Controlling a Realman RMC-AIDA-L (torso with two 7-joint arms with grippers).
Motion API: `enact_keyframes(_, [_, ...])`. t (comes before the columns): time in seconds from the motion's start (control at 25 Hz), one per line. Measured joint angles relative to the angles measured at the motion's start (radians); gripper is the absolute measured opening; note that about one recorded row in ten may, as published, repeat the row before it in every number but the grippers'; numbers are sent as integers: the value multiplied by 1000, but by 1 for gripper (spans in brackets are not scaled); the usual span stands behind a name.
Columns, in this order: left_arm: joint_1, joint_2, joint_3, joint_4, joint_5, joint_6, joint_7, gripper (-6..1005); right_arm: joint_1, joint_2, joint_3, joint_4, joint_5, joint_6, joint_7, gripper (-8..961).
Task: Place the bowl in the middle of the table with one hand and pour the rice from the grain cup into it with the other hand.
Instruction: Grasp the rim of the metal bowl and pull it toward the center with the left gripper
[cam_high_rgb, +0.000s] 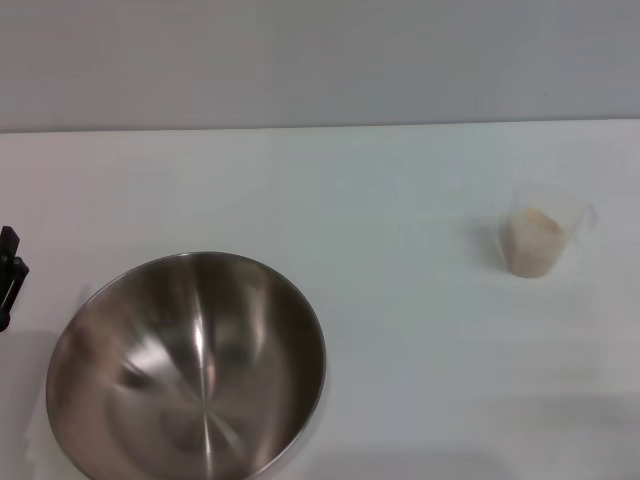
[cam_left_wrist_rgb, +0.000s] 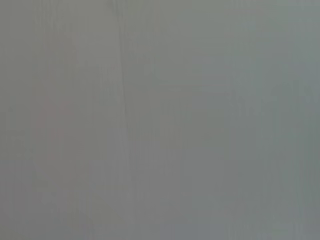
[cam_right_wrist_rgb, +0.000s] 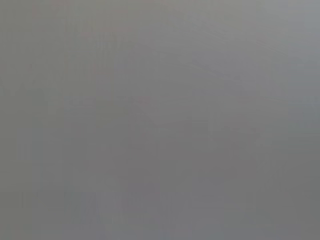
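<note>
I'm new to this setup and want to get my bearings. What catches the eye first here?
The large shiny steel bowl dominates, sitting empty at the near left of the white table. Far off to the right stands the small clear grain cup, upright and holding pale rice. A dark bit of the left tool shows at the left edge, touching nothing; both wrist views show only blank grey.

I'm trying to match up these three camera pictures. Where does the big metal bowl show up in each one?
Head view: the bowl sits low on the left of the table, far from the grain cup of rice on the right.
Left wrist view: not in it, only a plain grey surface.
Right wrist view: not in it, the same plain grey.
Shared landmark: none that can be recognised.
</note>
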Motion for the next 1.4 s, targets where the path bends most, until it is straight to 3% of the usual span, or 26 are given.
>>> enact_keyframes(0.4, [-2,1,-7,-18,-1,-1,-3,801,4,0,0,0,1,4,0,840])
enact_keyframes(0.6, [-9,15,-52,-86,1,-72,-3,794,5,0,0,0,0,6,0,840])
enact_keyframes(0.64, [-16,30,-93,-152,8,-163,-1,793,6,0,0,0,0,6,0,840])
enact_keyframes(0.68, [-16,30,-93,-152,8,-163,-1,792,6,0,0,0,0,6,0,840])
enact_keyframes(0.8, [-20,57,-153,-279,30,-326,44,788,7,0,0,0,0,6,0,840])
enact_keyframes(0.84, [-16,67,-209,-393,64,-461,106,787,7,0,0,0,0,6,0,840])
enact_keyframes(0.96, [-16,67,-209,-393,64,-461,106,783,7,0,0,0,-1,7,0,840])
enact_keyframes(1.0, [-8,68,-257,-486,96,-577,158,782,7,0,0,0,-1,7,0,840])
enact_keyframes(1.04, [-8,68,-257,-486,96,-577,158,781,7,0,0,0,-1,8,0,839])
enact_keyframes(1.08, [31,57,-366,-758,181,-935,241,780,7,0,0,0,-1,8,0,839])
enact_keyframes(1.12, [51,47,-421,-922,221,-1178,253,778,7,0,0,0,-1,8,0,839])
enact_keyframes(1.4, [70,28,-567,-1336,244,-1817,258,770,10,0,-7,0,-1,19,0,840])
